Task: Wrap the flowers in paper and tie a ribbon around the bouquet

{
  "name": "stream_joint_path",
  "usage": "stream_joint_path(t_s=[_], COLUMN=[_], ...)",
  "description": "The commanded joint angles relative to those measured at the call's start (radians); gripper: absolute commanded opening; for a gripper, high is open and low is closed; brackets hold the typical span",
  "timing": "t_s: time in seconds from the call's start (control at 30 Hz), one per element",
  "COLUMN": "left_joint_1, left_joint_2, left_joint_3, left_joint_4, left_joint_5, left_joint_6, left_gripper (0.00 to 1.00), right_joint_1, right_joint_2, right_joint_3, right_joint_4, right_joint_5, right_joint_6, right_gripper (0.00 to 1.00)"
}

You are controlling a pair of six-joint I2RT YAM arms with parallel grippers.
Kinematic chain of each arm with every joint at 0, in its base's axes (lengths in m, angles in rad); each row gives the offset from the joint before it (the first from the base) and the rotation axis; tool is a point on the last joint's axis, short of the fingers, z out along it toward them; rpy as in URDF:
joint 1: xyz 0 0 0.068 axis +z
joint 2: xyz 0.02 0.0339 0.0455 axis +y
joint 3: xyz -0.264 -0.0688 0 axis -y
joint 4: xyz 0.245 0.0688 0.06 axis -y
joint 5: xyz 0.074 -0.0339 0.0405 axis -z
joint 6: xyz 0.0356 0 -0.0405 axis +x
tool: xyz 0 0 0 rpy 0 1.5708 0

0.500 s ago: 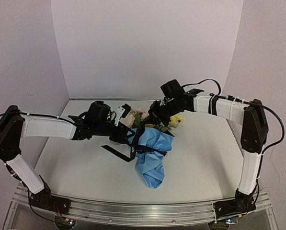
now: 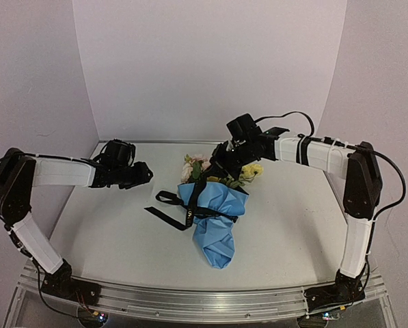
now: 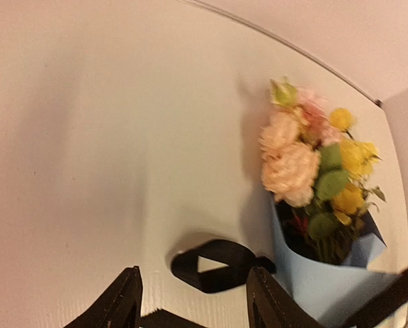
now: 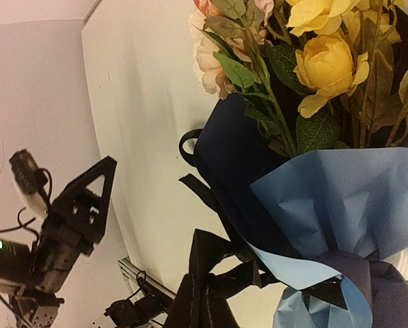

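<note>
Bouquet (image 2: 214, 219) flat on the bench (image 2: 108, 232), about mid-width, heads toward the back wall (image 2: 204, 68), pointed tail toward the near edge. Light blue paper (image 2: 219, 240) crumpled into a cone, navy inner face showing at the mouth. Flowers (image 2: 197, 166) spilling out of the top: pale pink on the left, yellow on the right, green leaves between. Black ribbon (image 2: 190, 217) round the waist of the cone, pale lettering along it. One loop and a loose tail lying on the bench just left of the paper, another strand rising beside the blooms.

Right gripper (image 2: 217, 169) clenched, low over the mouth of the cone beside the yellow blooms, seemingly pinching that rising strand. Left gripper (image 2: 143, 175) released, nothing in its grasp, well apart from the bouquet on the left, above bare bench.

Open bench on every side of the cone: widest to the left, narrow toward the near edge, a fair strip to the right, less behind the blooms before the back wall. Side walls (image 2: 33, 82) close along both bench edges. Metal rail (image 2: 190, 301) along the near edge.
</note>
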Motion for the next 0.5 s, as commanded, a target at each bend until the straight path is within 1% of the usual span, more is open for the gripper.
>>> stream_joint_path(t_s=[0.0, 0.1, 0.37, 0.47], left_joint_1=[0.01, 0.009, 0.005, 0.001], left_joint_2=[0.141, 0.184, 0.268, 0.309], left_joint_3=[0.126, 0.162, 0.216, 0.253], left_joint_4=[-0.091, -0.089, -0.155, -0.198], left_joint_5=[-0.026, 0.042, 0.125, 0.124], left_joint_6=[-0.043, -0.035, -0.018, -0.003], left_gripper=[0.52, 0.52, 0.53, 0.52], right_joint_1=[0.01, 0.01, 0.01, 0.01], right_joint_2=[-0.027, -0.027, -0.023, -0.019], right_joint_3=[0.048, 0.044, 0.059, 0.061], right_joint_4=[0.029, 0.028, 0.028, 0.028], right_joint_5=[0.026, 0.027, 0.037, 0.04], right_joint_6=[-0.033, -0.037, -0.049, -0.052], right_gripper=[0.0, 0.0, 0.0, 0.0])
